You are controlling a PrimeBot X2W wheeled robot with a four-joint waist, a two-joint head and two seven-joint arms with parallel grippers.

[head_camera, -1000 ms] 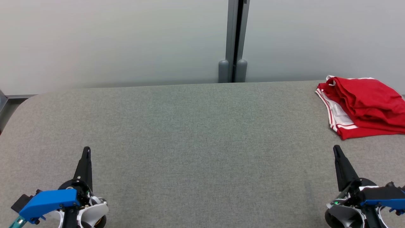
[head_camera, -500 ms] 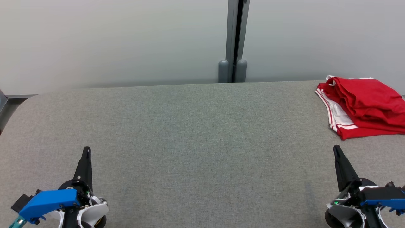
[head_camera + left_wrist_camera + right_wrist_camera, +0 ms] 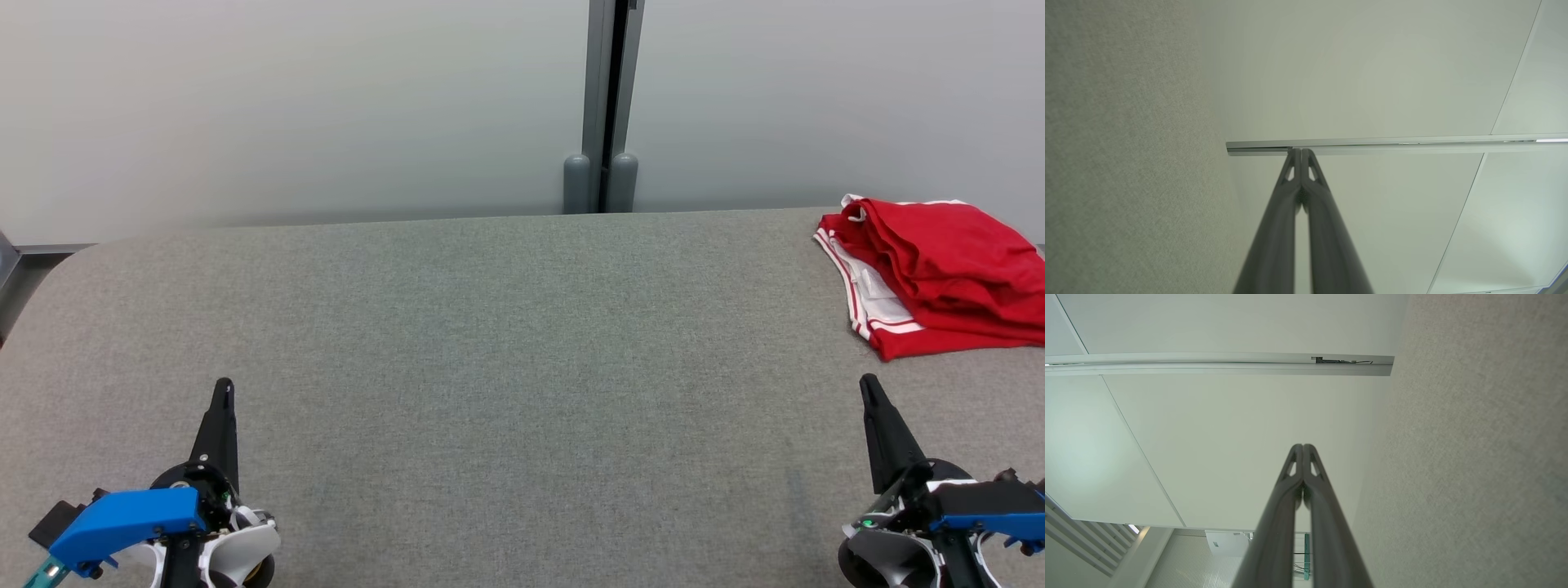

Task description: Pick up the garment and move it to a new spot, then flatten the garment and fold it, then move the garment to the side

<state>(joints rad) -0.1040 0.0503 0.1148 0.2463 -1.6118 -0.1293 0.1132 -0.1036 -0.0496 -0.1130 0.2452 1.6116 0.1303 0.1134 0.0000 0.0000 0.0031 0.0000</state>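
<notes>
A red garment (image 3: 939, 269) with white stripes lies folded in a pile at the far right of the grey table (image 3: 506, 343), cut off by the head view's right edge. My left gripper (image 3: 223, 385) rests shut near the table's front left, nothing between its fingers. My right gripper (image 3: 868, 382) is shut too, at the front right, a short way in front of the garment and apart from it. Both wrist views show the finger pairs pressed together, the left gripper (image 3: 1301, 150) and the right gripper (image 3: 1303, 446) pointing toward the pale wall.
A pale wall with a grey vertical post (image 3: 605, 106) stands behind the table's far edge. The table's rounded left corner (image 3: 73, 253) drops off to the floor. Grey felt surface stretches between the two grippers.
</notes>
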